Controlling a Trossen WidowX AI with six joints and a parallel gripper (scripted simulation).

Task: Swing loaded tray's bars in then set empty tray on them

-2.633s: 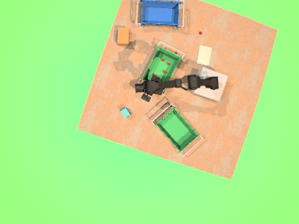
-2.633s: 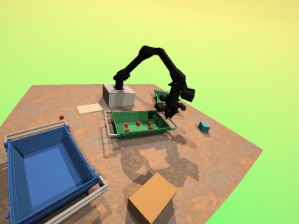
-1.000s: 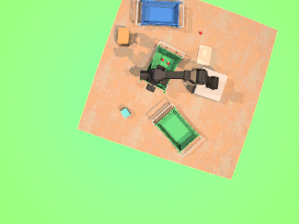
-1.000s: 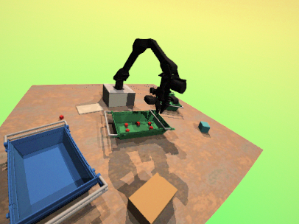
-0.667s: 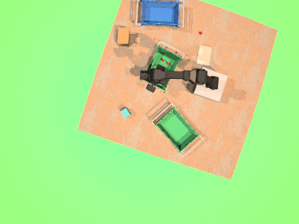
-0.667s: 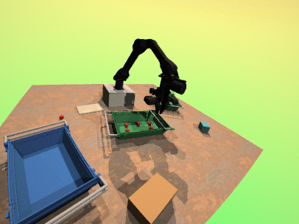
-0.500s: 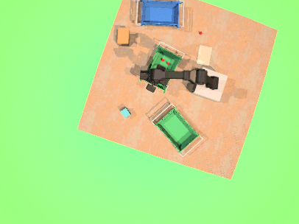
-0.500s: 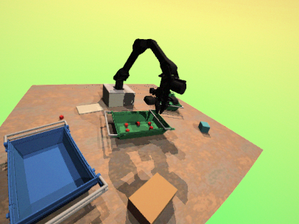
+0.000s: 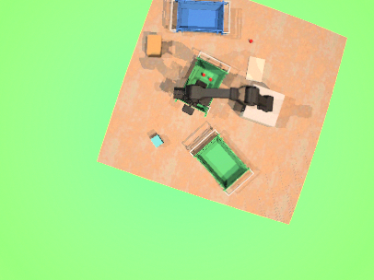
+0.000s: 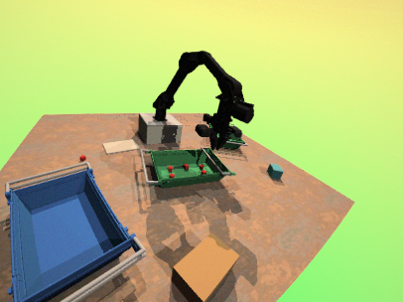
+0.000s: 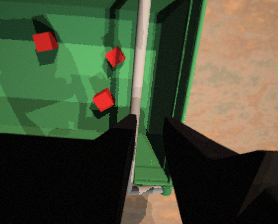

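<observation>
The loaded green tray (image 9: 216, 69) (image 10: 186, 182) (image 11: 192, 55) holds several red blocks. Its bar at the gripper's end (image 10: 214, 160) (image 11: 142, 40) lies in across the top, inside the end wall. Its other bar (image 9: 215, 60) (image 10: 144, 167) is swung out beyond the opposite end. My gripper (image 11: 149, 122) is partly open and empty at the tray's end; the bar runs close beside the left finger in the wrist view. The arm hides the fingertips in the top view. The empty green tray (image 9: 224, 157) (image 10: 233, 145) stands apart, its bars out over its ends.
A blue tray (image 9: 200, 17) (image 10: 69, 231), an orange box (image 9: 154, 45) (image 10: 205, 263), a teal cube (image 9: 157, 140) (image 10: 275, 171), a loose red block (image 9: 251, 40) (image 10: 82, 158) and a pale flat plate (image 9: 256, 68) (image 10: 120, 146) are on the table. The arm stands on a white base (image 9: 276, 106).
</observation>
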